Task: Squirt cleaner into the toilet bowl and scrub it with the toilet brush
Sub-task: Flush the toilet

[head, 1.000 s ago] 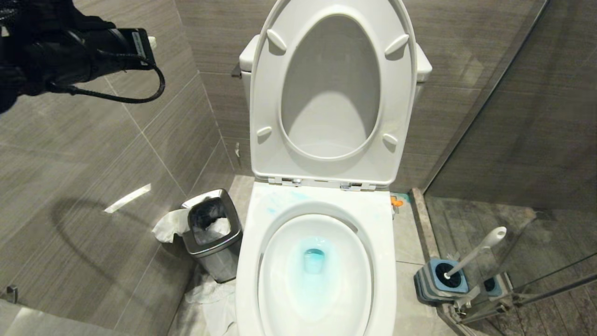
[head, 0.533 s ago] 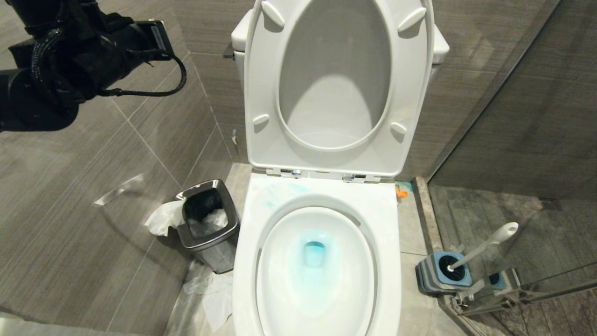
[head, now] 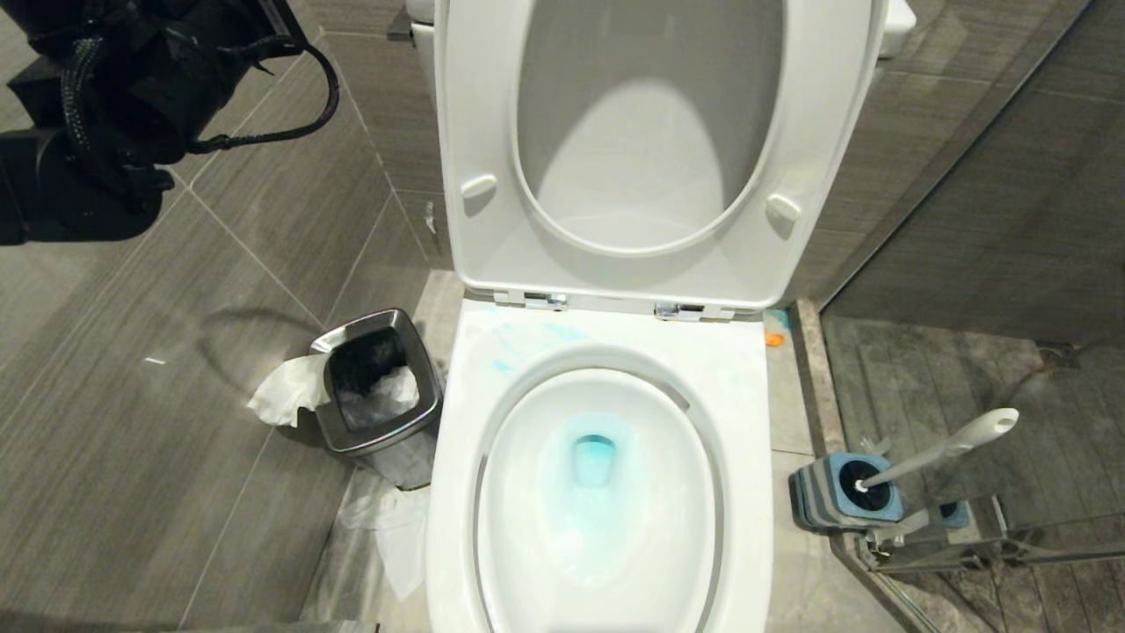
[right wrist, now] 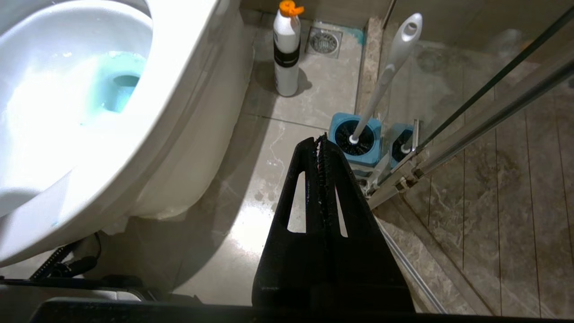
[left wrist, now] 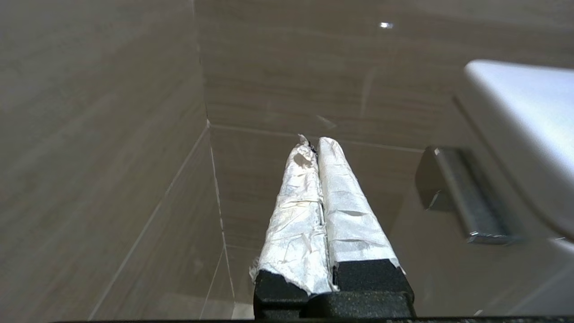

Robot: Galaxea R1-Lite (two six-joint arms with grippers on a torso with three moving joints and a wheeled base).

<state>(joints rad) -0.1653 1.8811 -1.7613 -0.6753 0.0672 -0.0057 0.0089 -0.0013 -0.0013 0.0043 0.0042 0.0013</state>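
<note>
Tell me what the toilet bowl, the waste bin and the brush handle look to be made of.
Toilet bowl: glazed white ceramic by its look, glossy with soft reflections.
Waste bin: metal, likely polished steel; its rim mirrors the light.
Toilet brush handle: seemingly white moulded plastic, smooth and faintly shiny, with a hanging hole at its rounded end.

Grey tiled walls (head: pixel 290 202), glass partition (head: pixel 1011 220), perhaps shower

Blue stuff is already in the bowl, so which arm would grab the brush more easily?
Probably the right. The toilet brush stands in its holder just ahead of the right gripper, jaws shut. The left gripper, also shut, is raised by the wall beside the tank's flush handle.
</note>
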